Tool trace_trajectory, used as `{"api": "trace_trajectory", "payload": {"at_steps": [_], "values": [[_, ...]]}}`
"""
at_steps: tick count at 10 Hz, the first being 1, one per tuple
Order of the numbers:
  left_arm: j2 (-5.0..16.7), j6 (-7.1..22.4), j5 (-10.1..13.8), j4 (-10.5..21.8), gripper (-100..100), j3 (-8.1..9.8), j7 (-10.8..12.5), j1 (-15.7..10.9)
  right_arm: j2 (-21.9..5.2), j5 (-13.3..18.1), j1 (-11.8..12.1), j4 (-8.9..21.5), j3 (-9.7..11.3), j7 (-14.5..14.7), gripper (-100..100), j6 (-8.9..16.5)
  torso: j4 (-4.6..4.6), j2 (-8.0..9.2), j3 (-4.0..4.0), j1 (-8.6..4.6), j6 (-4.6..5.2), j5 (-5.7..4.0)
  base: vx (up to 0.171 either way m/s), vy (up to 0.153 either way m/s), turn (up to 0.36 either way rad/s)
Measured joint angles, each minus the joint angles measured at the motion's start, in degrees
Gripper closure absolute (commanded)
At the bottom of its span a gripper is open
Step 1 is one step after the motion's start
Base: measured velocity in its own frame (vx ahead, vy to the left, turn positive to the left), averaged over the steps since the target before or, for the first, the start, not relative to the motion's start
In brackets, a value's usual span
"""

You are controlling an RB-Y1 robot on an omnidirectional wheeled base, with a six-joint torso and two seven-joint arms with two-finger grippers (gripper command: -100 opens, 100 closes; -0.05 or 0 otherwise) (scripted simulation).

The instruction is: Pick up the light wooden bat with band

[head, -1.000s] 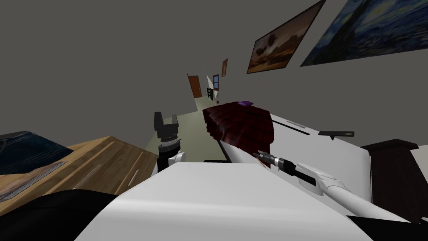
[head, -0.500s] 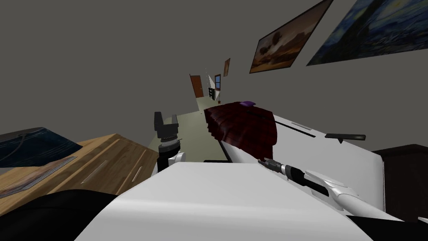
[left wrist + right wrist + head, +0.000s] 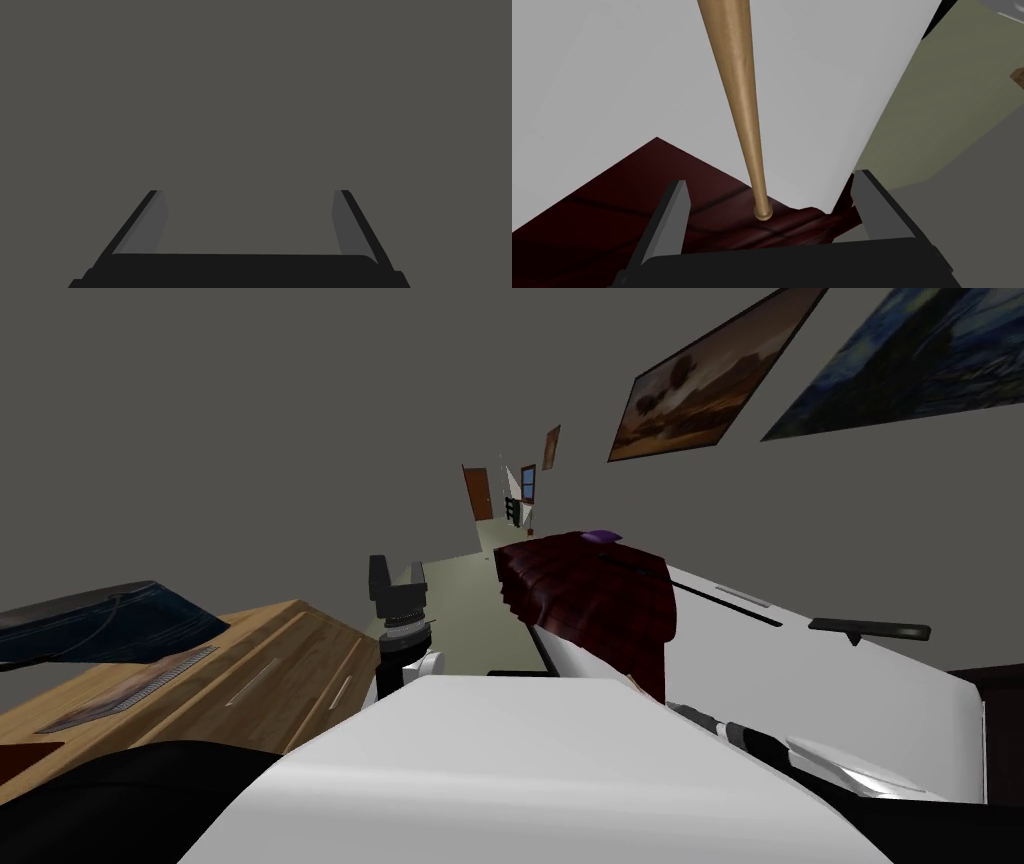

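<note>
A light tan wooden bat (image 3: 739, 85) lies on the white bed top (image 3: 602, 85). Its thin handle runs toward my hand, and its knob (image 3: 762, 212) rests over a dark red blanket (image 3: 612, 210). My right gripper (image 3: 770, 177) is open, with the knob between its fingers and clear of both. In the head view my right forearm (image 3: 770, 750) reaches low over the bed (image 3: 800, 668) beside the blanket (image 3: 600, 598). My left gripper (image 3: 398, 573) is raised in front of my chest and open (image 3: 248, 192), with nothing between its fingers.
A wooden dresser (image 3: 250, 673) stands at my left with a dark blue cloth (image 3: 100, 618) on it. A flat black object (image 3: 870, 629) and a purple item (image 3: 601, 535) lie on the bed. An olive floor strip (image 3: 465, 598) runs between dresser and bed.
My head view has swung, so the wall pictures and the dresser have slid to the right. My right arm has drawn lower and further right along the bed. The left gripper has held still.
</note>
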Motion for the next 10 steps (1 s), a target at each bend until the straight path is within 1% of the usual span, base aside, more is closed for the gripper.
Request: {"api": "trace_trajectory", "payload": {"at_steps": [1, 2, 3, 4, 5, 6, 7, 8, 9, 10], "values": [[0.0, 0.0, 0.0, 0.0, 0, 0.0, 0.0, 0.0, 0.7, 0.5, -0.5, 2.9, 0.8, 0.7, -100, -0.6, 0.0, 0.0, 0.0, -0.05, 0.0, -0.02, 0.001, 0.023, 0.074], [0.0, 0.0, 0.0, 0.0, 0, 0.0, 0.0, 0.0, 0.8, 0.9, 0.1, 4.6, 1.6, 1.4, -100, -0.8, 0.0, 0.01, 0.01, -0.07, 0.0, -0.02, -0.001, 0.032, 0.092], [0.0, 0.0, 0.0, 0.0, 0, 0.0, 0.0, 0.0, 0.9, 1.6, -0.2, 7.8, 2.9, 1.9, -100, -1.5, 0.0, 0.01, 0.01, -0.05, 0.0, -0.01, -0.001, 0.02, 0.023], [0.0, 0.0, 0.0, 0.0, 0, 0.0, 0.0, 0.0, 0.5, 1.9, 0.0, 8.2, 3.5, 1.9, -100, -1.6, 0.01, 0.01, 0.01, -0.07, 0.0, -0.02, 0.001, 0.005, -0.007], [0.0, 0.0, 0.0, 0.0, 0, 0.01, 0.0, 0.0, -0.2, 1.8, 0.8, 6.7, 3.6, 1.5, -100, -0.8, 0.01, 0.01, 0.01, -0.12, 0.01, -0.03, 0.0, 0.024, 0.109], [0.0, 0.0, 0.0, 0.0, 0, 0.0, 0.0, 0.0, -0.8, 1.8, 2.7, 6.8, 4.1, 2.3, -100, -0.1, 0.01, 0.03, 0.02, -0.07, 0.01, -0.02, -0.001, 0.035, 0.081], [0.0, 0.0, 0.0, 0.0, 0, 0.0, 0.0, 0.0, -1.4, 2.4, 3.0, 7.3, 5.3, 2.2, -100, 0.6, 0.01, 0.01, 0.01, -0.04, -0.01, -0.01, 0.003, 0.031, 0.042], [0.0, 0.0, 0.0, 0.0, 0, 0.0, 0.0, 0.0, -1.9, 2.8, 3.1, 8.4, 6.0, 2.1, -100, 0.3, 0.0, 0.0, 0.0, -0.04, 0.0, -0.01, 0.002, 0.012, 0.002], [0.0, 0.0, 0.0, 0.0, 0, 0.01, 0.0, 0.0, -1.9, 2.8, 3.1, 8.6, 6.0, 2.2, 0, 0.2, 0.01, 0.0, 0.0, -0.1, 0.0, -0.03, 0.0, 0.0, 0.0], [0.0, 0.0, 0.0, 0.0, 0, 0.01, 0.0, 0.0, -1.9, 2.8, 3.1, 8.6, 6.0, 2.2, -100, 0.2, 0.01, 0.0, 0.0, -0.13, 0.0, -0.04, -0.001, -0.024, 0.053]]}}
